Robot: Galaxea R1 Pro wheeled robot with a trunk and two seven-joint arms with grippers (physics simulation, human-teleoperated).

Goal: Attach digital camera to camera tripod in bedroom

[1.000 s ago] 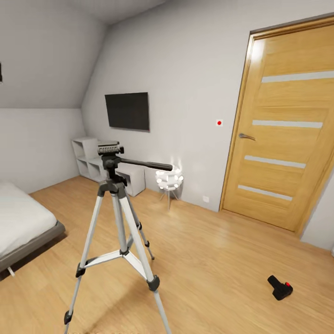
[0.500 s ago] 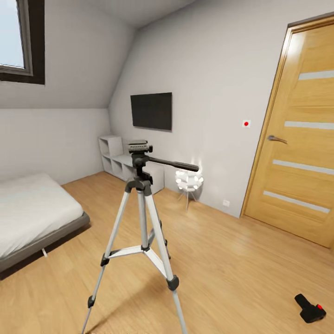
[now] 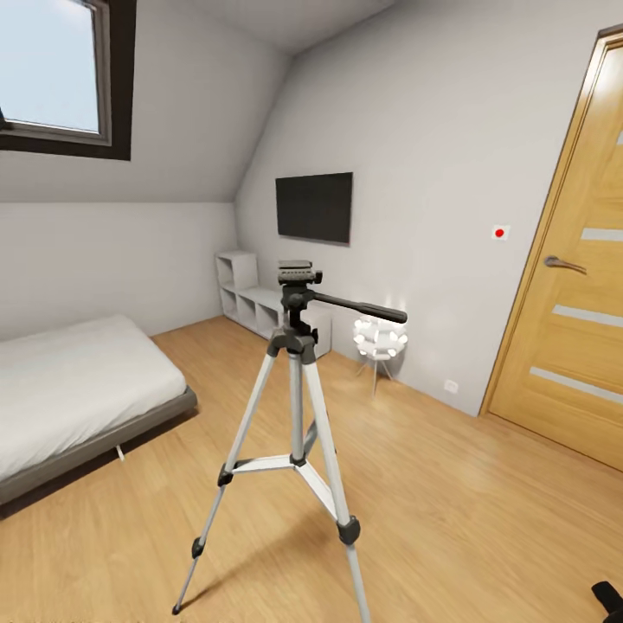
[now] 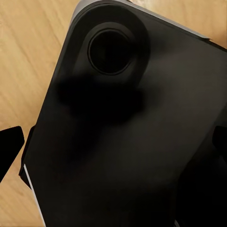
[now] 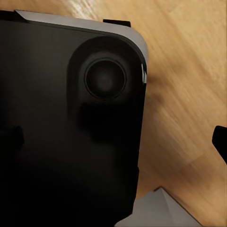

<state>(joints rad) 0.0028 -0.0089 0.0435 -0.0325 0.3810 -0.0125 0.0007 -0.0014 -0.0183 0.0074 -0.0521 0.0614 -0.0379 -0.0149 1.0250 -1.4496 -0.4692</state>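
One camera tripod [image 3: 297,407] can be counted in the middle of the bedroom, standing on three legs, with one pan handle [image 3: 359,306] sticking out. One bed [image 3: 78,389], one wall TV [image 3: 314,206], one white cube shelf unit [image 3: 260,303] and one skylight [image 3: 56,73] are seen too. One door [image 3: 575,311] with one handle [image 3: 563,264] is there, plus one small glowing lamp [image 3: 379,339] and one red-dot wall switch [image 3: 499,232]. One wall socket [image 3: 451,386] is spotted low down. A black bit [image 3: 610,599] is cut off in the corner, can't be identified.
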